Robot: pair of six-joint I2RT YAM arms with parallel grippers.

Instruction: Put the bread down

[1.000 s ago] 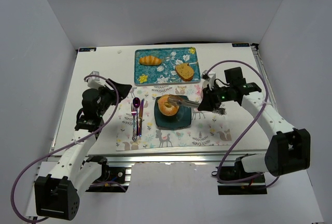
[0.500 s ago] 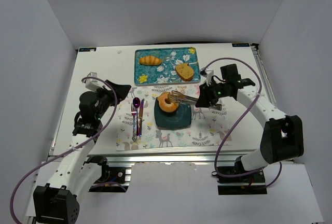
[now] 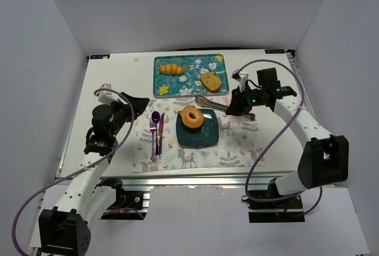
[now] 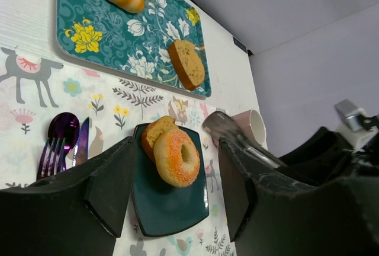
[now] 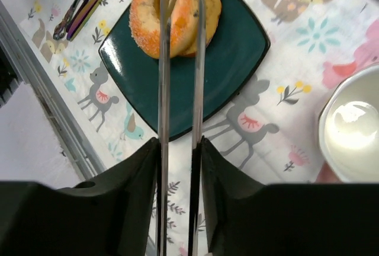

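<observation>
An orange sugared donut [image 3: 191, 117] leans against a second piece of bread on the dark teal plate [image 3: 201, 137]. It also shows in the left wrist view [image 4: 177, 157] and the right wrist view [image 5: 148, 22]. My right gripper [image 3: 237, 104] is shut on metal tongs [image 3: 210, 102]. Their tips hang empty just above the plate's far right corner. In the right wrist view [image 5: 178, 146] the tongs [image 5: 164, 90] point at the donut, arms slightly apart. My left gripper [image 3: 134, 104] is open and empty, left of the cutlery. In its own view [image 4: 174, 191] it faces the plate [image 4: 160, 208].
A teal flowered tray [image 3: 192, 60] at the back holds a croissant [image 3: 172, 69] and a bread slice [image 3: 212, 82]. A fork, knife and purple spoon [image 3: 157, 131] lie left of the plate on the patterned mat [image 3: 237, 149]. A pink cup [image 5: 352, 128] stands right of the plate.
The tongs have let go of the donut and drawn away toward the back of the table. The donut now rests on the plate. The left arm has barely moved.
</observation>
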